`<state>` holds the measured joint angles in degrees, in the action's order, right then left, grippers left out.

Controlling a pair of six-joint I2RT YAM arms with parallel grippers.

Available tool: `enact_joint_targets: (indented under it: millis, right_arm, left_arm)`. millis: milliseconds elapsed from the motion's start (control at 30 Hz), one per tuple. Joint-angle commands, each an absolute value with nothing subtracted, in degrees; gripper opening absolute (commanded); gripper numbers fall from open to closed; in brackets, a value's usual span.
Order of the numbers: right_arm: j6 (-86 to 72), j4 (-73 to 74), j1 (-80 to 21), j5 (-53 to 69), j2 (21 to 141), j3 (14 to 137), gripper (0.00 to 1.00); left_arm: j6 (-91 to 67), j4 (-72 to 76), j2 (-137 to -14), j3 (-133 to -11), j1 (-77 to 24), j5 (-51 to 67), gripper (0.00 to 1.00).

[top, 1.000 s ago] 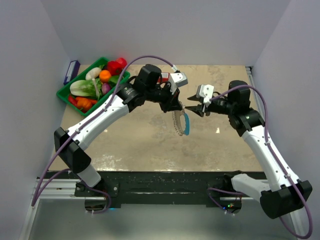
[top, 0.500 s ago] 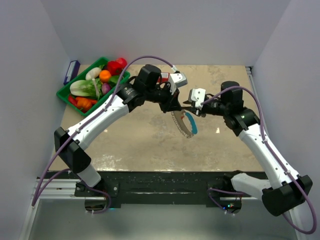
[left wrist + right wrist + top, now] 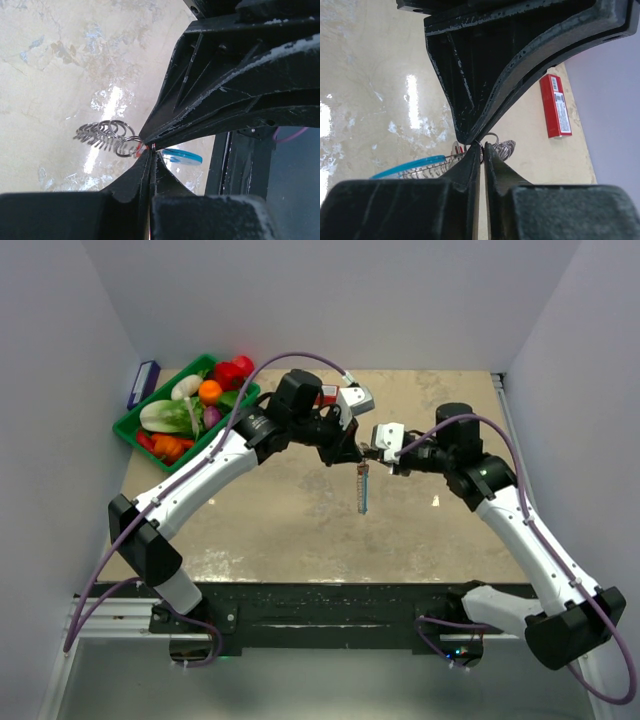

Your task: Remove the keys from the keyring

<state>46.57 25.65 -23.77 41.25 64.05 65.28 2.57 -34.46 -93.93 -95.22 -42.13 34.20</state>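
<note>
Above the middle of the table (image 3: 250, 520), well off its surface, the left arm (image 3: 210, 465) and right arm (image 3: 510, 510) meet tip to tip, so neither is nearer the work than the other. Both the left gripper (image 3: 352, 452) and the right gripper (image 3: 378, 454) have their jaws pressed together with barely a slit between them, and both pinch the top of the keyring (image 3: 362, 490). From that shared point the loop hangs straight down, long axis vertical, and the overhead camera sees it edge-on as a thin strip. Its blue section (image 3: 182, 157) curves toward the right arm's side, and the coiled wire runs down on the left arm's. One red piece (image 3: 137, 151) sits right at the left fingertips. Whether the right jaws hold a key or only the wire I cannot tell; pulling one off looks to call for drawing the tips apart sideways
</note>
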Motion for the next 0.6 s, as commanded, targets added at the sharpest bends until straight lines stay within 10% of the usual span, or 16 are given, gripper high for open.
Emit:
enact_joint_targets:
  millis: [0, 200, 567]
  right_arm:
    - [47.7, 26.9, -25.0, 41.5, 65.0, 67.5, 0.00]
    - [41.9, 21.7, -25.3, 41.2, 63.4, 64.4, 0.00]
    - [20.7, 6.0, -23.6, 46.0, 60.4, 60.7, 0.00]
  left_arm:
    - [1.9, -30.1, -92.7, -96.0, -42.5, 36.9, 0.00]
    - [1.9, -29.7, -91.9, -96.1, -42.4, 36.3, 0.00]
    - [1.2, -29.1, -88.0, -97.8, -39.6, 37.4, 0.39]
